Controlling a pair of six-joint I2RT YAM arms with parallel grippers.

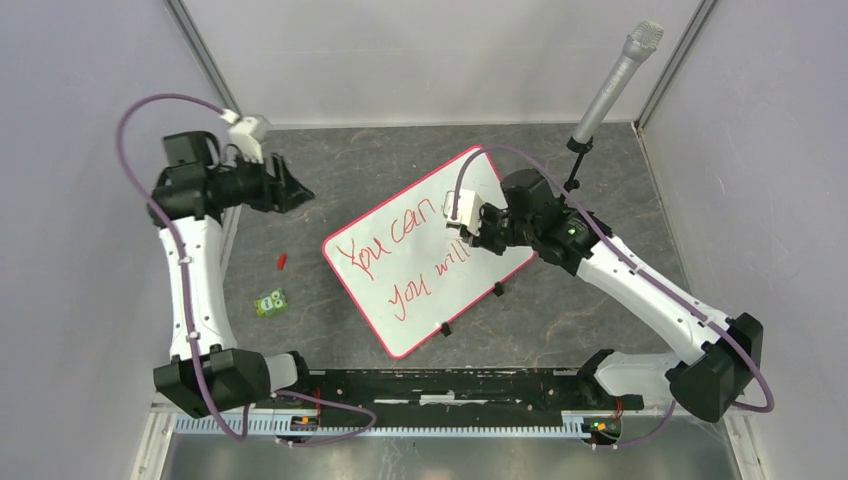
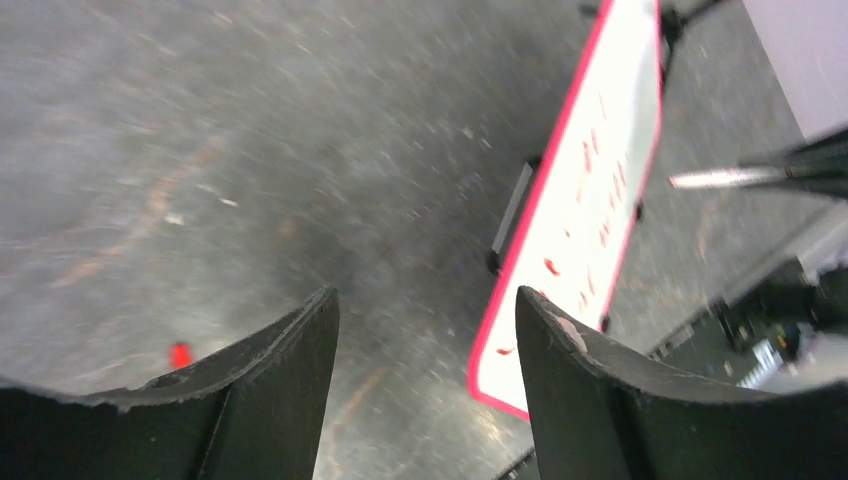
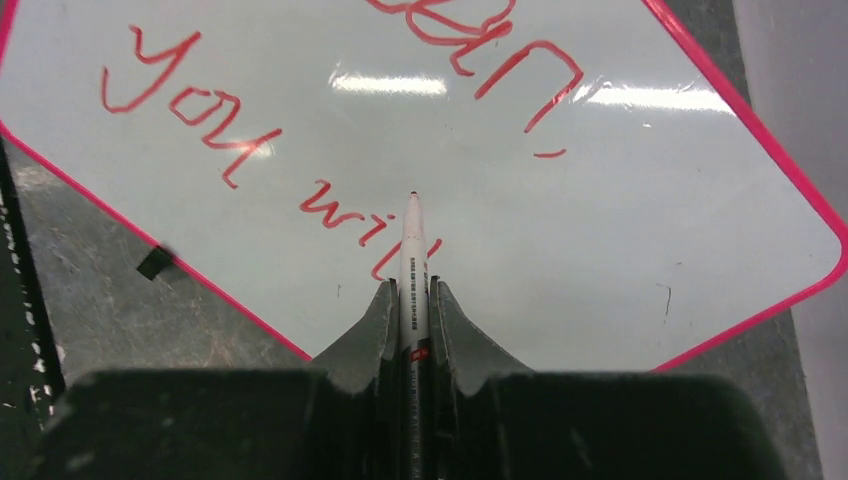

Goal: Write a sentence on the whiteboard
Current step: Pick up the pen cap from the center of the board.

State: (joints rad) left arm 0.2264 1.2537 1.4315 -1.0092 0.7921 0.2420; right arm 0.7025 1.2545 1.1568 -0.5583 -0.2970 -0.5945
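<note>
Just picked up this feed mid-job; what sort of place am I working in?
Probably a lab recording booth: plain panel walls around a grey table, a stand microphone.

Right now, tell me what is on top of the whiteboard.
The red sentence "You can, you will" is on the whiteboard. The right gripper holds a marker over it, tip by "will". The marker hides part of the last letters; tip contact cannot be told.
</note>
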